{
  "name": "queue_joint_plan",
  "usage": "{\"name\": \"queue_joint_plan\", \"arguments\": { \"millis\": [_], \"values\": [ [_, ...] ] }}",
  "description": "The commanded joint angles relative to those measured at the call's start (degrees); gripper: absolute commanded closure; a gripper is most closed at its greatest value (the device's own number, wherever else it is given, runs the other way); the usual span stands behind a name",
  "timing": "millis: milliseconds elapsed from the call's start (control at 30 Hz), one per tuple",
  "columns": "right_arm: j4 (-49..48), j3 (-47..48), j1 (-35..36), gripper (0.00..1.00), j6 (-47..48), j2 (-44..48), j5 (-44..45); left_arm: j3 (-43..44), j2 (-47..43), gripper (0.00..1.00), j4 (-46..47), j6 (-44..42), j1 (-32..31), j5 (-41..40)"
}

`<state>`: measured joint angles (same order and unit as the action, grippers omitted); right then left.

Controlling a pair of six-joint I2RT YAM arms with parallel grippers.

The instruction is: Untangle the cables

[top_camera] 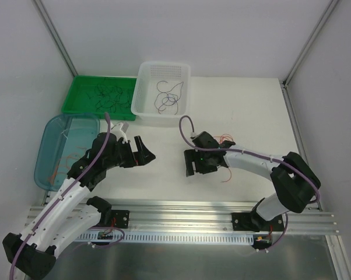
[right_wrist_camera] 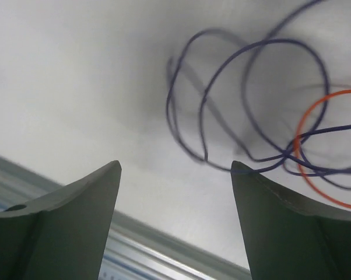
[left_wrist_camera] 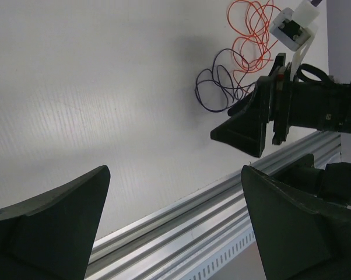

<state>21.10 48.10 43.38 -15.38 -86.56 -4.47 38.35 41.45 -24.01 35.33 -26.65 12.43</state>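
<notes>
Left claw (left_wrist_camera: 174, 169) open and empty over the tabletop (top_camera: 245, 111). Right claw (right_wrist_camera: 175, 164) open too, low over the red and purple cables (left_wrist_camera: 248, 44) tangled on the tabletop, gripping none.

Cables (left_wrist_camera: 239, 61) beside right end effector (top_camera: 192, 163)

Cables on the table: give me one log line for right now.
left jaws: open, empty | right jaws: open, facing purple cable | orange cable: crosses purple cable
</notes>
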Motion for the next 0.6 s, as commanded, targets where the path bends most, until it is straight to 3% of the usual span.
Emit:
{"name": "queue_joint_plan", "arguments": {
  "millis": [0,267,567],
  "values": [
    [1.03,6.38,6.18,0.20,-2.21,0.16,-1.60,0.41,-0.06,0.04,0.89,1.85,-0.50,-0.21],
    [12.28,8.33,4.36,0.20,2.36,12.90,11.75,5.76,9.41,0.04,2.12,-0.70,-5.06,-0.03],
    [11.86,2.36,-13.83,0.23,3.60,19.85,8.69,15.07,28.14,0.09,7.57,5.53,-16.14,-9.08]
  ]
}}
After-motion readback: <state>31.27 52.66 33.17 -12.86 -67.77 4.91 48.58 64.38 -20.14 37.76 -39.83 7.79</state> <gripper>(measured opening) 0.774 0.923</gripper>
